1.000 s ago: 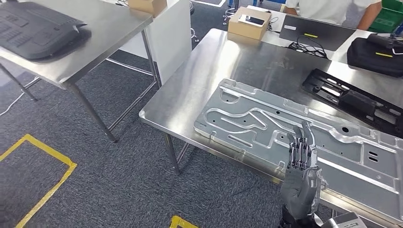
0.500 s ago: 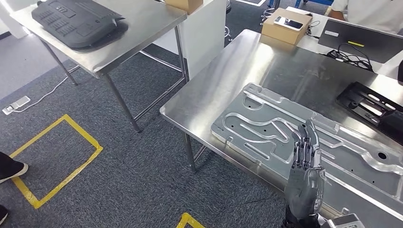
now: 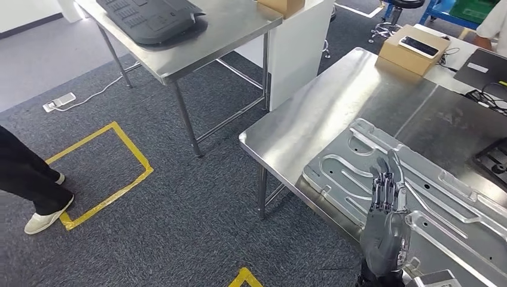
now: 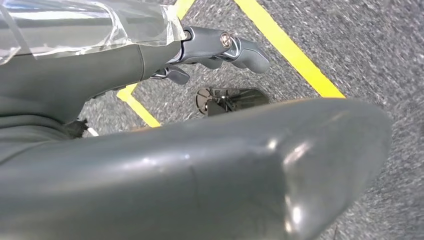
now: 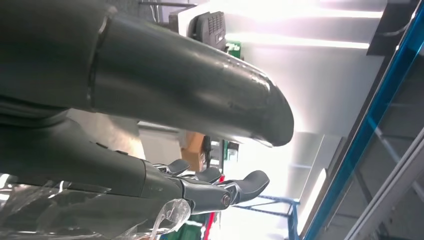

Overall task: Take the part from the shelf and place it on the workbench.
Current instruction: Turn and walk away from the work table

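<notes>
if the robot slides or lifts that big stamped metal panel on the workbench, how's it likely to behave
The stamped metal panel is probably fairly stiff: pressed ribs and raised channels run along it. Smooth metal lying flat on the polished steel workbench should slide easily when pushed. It is broad and thin, so lifting by one edge would likely make it sag or swing. The right hand is raised before it.

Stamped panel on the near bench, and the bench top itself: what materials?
Stamped panel: looks like pressed sheet metal, matte silver-grey, with raised ribs and punched holes; steel or aluminium can't be told. Bench top: likely stainless steel, brushed, with soft streaked reflections.
</notes>
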